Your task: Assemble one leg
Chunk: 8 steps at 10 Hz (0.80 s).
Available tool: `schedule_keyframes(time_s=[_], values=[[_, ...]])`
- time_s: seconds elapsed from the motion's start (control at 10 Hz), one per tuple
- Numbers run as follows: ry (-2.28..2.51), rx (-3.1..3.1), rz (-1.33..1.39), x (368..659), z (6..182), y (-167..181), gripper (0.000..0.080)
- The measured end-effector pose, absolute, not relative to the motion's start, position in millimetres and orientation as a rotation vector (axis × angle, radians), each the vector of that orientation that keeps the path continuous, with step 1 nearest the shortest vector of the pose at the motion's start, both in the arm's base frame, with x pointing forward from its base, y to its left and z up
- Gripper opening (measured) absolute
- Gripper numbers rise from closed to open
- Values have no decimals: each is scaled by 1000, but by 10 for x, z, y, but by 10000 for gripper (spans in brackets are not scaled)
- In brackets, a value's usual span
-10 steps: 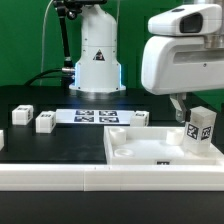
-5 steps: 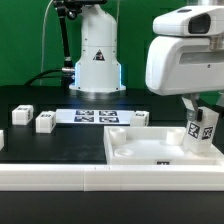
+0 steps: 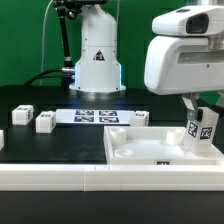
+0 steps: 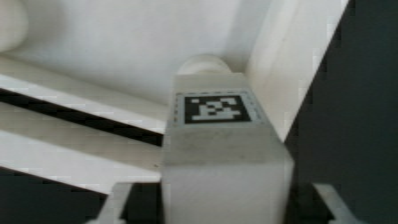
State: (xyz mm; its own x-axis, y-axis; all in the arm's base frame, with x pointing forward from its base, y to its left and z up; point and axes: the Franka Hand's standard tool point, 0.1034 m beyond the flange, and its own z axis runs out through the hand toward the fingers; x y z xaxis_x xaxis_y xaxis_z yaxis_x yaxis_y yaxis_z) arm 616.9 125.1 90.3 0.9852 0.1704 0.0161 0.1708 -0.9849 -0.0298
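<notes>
The claw [image 3: 199, 108] is clamped on one leg [image 3: 203, 130], holding it upright at a corner of the tabletop [image 3: 135, 152], near the bench [image 3: 40, 140] edge on the exterior view's right. It looks like the seating step. Next, I'd judge, it wants turning to screw it home.

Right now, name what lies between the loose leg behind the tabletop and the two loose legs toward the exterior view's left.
The marker board lies between that leg and the nearest left leg; the exterior view shows it.
</notes>
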Motion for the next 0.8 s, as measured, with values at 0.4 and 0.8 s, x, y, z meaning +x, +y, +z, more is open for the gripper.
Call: schedule_keyframes(time_s=[0.4, 0.8], values=[[328, -3078, -60, 6174, 878, 1183, 291], [886, -2953, -67, 6200, 876, 1129, 291]])
